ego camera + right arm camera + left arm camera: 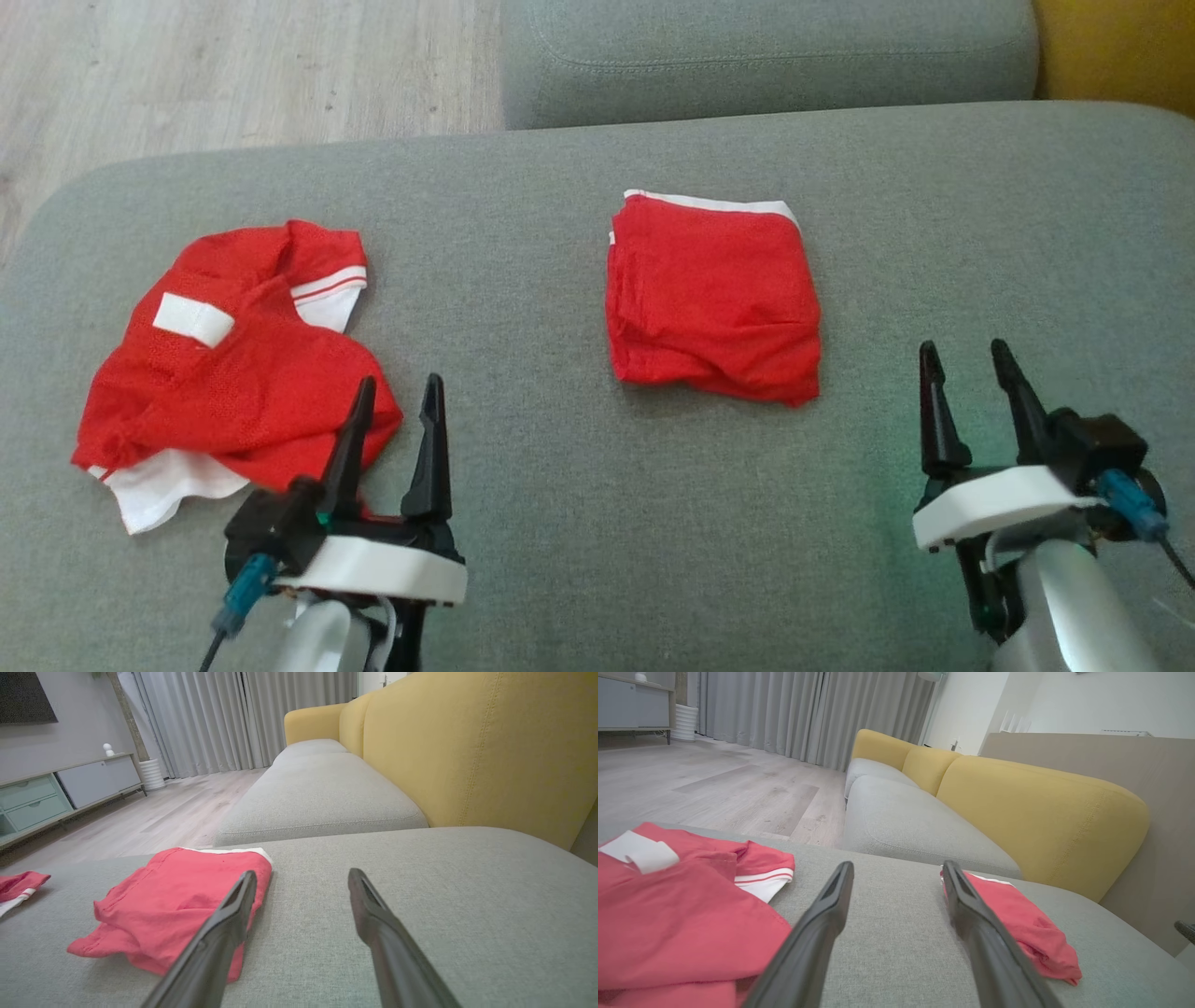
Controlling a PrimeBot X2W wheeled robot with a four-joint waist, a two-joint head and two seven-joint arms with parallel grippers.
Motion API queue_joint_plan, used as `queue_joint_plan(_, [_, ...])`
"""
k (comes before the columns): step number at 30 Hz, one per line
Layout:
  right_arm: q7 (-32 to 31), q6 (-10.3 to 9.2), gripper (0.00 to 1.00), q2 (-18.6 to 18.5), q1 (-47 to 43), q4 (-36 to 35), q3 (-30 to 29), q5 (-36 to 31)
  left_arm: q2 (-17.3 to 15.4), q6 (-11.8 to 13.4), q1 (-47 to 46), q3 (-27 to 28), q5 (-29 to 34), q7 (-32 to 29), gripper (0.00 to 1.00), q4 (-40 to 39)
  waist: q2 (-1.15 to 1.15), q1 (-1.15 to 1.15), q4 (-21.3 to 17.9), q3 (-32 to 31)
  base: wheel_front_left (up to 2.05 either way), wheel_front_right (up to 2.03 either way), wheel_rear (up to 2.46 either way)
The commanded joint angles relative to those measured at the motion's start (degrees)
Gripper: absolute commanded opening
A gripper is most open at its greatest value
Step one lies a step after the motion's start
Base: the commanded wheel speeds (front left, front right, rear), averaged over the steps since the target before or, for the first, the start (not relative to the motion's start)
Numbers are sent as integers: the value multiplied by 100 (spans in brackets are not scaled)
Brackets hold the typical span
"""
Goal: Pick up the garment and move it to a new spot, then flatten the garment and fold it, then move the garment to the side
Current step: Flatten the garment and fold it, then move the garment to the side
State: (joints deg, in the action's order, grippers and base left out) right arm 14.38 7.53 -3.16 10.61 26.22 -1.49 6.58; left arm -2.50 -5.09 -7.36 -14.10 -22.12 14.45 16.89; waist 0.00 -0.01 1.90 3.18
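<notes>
Two red garments lie on the grey seat cushion (pixel 560 523). A crumpled red garment (pixel 233 364) with white trim is at the left, and also fills the lower left of the left wrist view (pixel 682 919). A folded red garment (pixel 714 299) with a white edge lies flat in the middle (pixel 177 900) (pixel 1017 919). My left gripper (pixel 397 397) stands open at the crumpled garment's right edge, holding nothing (pixel 896 868). My right gripper (pixel 966 364) is open and empty, a short way right of the folded garment (pixel 301 877).
A second grey cushion (pixel 766 56) adjoins the far side, with yellow backrests (pixel 467 746) to the right. Wooden floor (pixel 233 75) lies beyond the cushion's far left edge. A low cabinet (pixel 60 788) and curtains stand across the room.
</notes>
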Motion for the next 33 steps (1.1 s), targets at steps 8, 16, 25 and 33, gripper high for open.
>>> queue_joint_plan(8, [62, -4, 100, 27, 77, -319, 269, 160, -38, 38, -90, 239, -3, 55, 100, -222, 0, 1, -9, 62, 0, 0, 0])
queue_joint_plan(16, [53, -4, 100, 27, 169, -312, 267, -17, -38, 26, -161, 180, 6, 55, 100, -249, 0, 1, 71, 134, 0, 0, 0])
queue_joint_plan(25, [-534, -4, 100, 28, 752, 139, 241, -238, -38, 14, -350, -30, -93, 55, 100, -328, 0, 1, 433, 522, 0, 0, 0])
queue_joint_plan(33, [-1215, -4, 100, 28, 1654, 1192, -3, 430, -38, 27, -563, -299, -194, 55, 100, -334, 0, 1, 851, 897, 0, 0, 0])
